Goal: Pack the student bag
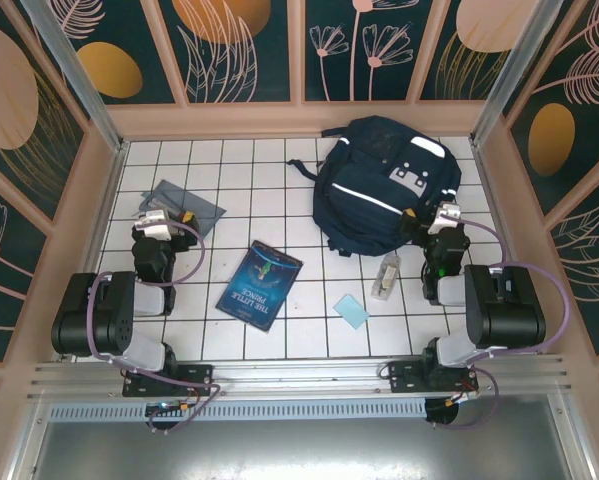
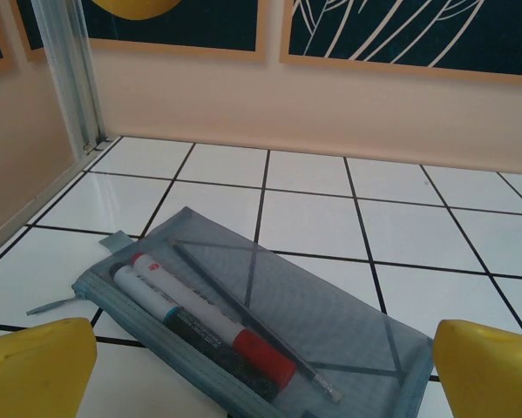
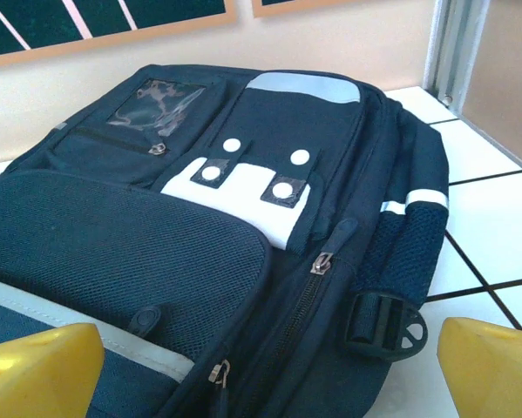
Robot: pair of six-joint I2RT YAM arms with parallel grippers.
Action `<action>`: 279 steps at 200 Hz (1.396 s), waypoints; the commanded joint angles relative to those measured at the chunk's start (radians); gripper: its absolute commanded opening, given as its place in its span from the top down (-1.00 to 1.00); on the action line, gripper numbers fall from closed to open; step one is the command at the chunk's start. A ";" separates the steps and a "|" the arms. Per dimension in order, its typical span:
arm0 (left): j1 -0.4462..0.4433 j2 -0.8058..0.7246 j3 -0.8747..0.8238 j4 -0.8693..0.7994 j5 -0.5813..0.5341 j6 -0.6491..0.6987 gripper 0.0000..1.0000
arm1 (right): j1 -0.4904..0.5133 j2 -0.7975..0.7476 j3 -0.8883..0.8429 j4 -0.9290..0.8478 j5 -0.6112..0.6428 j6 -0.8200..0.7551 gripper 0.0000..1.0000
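**Top external view.** The student bag (image 1: 384, 185) lies flat, front panel up, on the far right part of the white tiled surface (image 1: 239, 170). The right arm (image 1: 499, 305) reaches to the bag's near right edge. The left arm (image 1: 99, 315) reaches toward a flat grey pouch (image 1: 189, 205) on the far left. A dark blue book (image 1: 260, 285) lies near the middle. To its right are a small light-blue card-like item (image 1: 351, 311) and a small clear item (image 1: 385, 277), whose kind cannot be told. Both lie just near of the bag and apart from it.

**Left wrist view.** The left fingers (image 2: 34, 366) are spread wide, with one yellow tip at each lower corner, and pinch nothing. The grey mesh pouch (image 2: 330, 322) lies on the tiles just beyond and between them. Whether they touch it cannot be told. Markers (image 2: 199, 322) and a thin pen (image 2: 269, 340) show through the mesh.

**Right wrist view.** The right fingers (image 3: 496, 366) are likewise spread wide and pinch nothing. The bag sits directly ahead of them, close in. Its grey-white patch (image 3: 234, 187) faces up, a zipper pull (image 3: 322, 261) lies on the front, and a dark strap buckle (image 3: 383, 326) rests at its right side. The visible zips look closed.
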 commanded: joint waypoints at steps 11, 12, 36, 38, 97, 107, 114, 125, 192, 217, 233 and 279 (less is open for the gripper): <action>-0.004 0.005 0.002 0.040 -0.002 0.015 -0.97 | -0.007 0.008 0.017 0.014 -0.032 -0.017 -0.98; -0.004 0.005 0.002 0.040 -0.002 0.015 -0.97 | -0.008 0.008 0.017 0.014 -0.032 -0.017 -0.98; -0.004 0.006 0.003 0.039 -0.001 0.015 -0.97 | -0.006 0.008 0.016 0.014 -0.031 -0.017 -0.98; -0.005 0.006 0.003 0.039 -0.001 0.015 -0.97 | -0.008 0.007 0.016 0.014 -0.031 -0.017 -0.98; -0.004 0.009 0.006 0.036 -0.002 0.015 -0.97 | -0.009 0.007 0.019 0.010 -0.036 -0.016 -0.98; -0.004 0.008 0.004 0.036 -0.002 0.015 -0.97 | -0.013 0.009 0.020 0.006 -0.043 -0.015 -0.98; -0.004 0.007 0.004 0.036 -0.002 0.014 -0.97 | -0.013 0.009 0.021 0.006 -0.043 -0.015 -0.98; -0.004 0.006 0.004 0.037 -0.001 0.015 -0.97 | -0.014 0.008 0.021 0.007 -0.043 -0.015 -0.98; -0.006 -0.155 0.295 -0.516 -0.049 -0.144 -0.97 | -0.022 -0.152 0.208 -0.431 0.159 0.084 -0.98; -0.019 -0.112 0.425 -0.624 0.087 -0.359 -0.97 | -0.035 -0.161 0.348 -0.709 0.154 0.164 -0.98; -0.066 -0.071 0.490 -0.679 0.134 -0.477 -0.97 | -0.069 -0.128 0.443 -0.872 0.085 0.235 -0.98; -0.298 0.108 0.612 -0.664 0.195 -0.707 -0.97 | -0.235 0.062 0.654 -1.102 -0.293 0.396 -0.98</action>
